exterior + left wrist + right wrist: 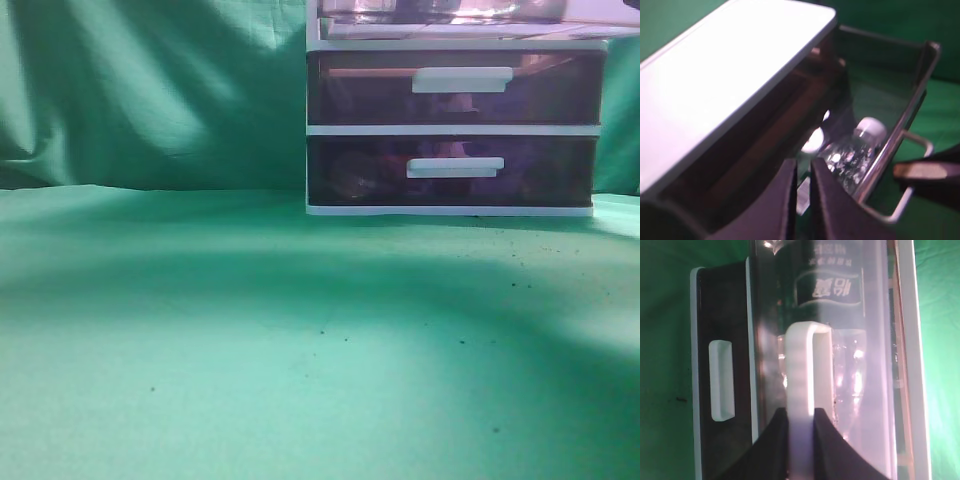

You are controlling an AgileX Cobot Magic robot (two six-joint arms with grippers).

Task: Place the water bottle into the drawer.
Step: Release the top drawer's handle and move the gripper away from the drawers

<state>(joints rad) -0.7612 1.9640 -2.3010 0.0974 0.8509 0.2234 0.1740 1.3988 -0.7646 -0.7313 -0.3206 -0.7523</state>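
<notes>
A matt green cloth [200, 340], lightly creased and speckled with dark specks, covers the table and hangs in soft folds across the upper left of the exterior view, behind the cabinet's glossy white plastic frame [455, 130] and its two dark purple translucent plastic drawers [455, 100] with smooth white bar handles. In the left wrist view the drawer [920, 85] shows tinted, see-through plastic walls with a shiny rim, and inside it the water bottle [855, 155] is clear, glinting plastic with a smooth white cap. In the right wrist view the bottle carries a dark glossy printed label [827, 287] seen through the drawer's translucent front, the white handle [802, 390] looks like smooth moulded plastic, and the right gripper [802, 440] fingers are matt black.
</notes>
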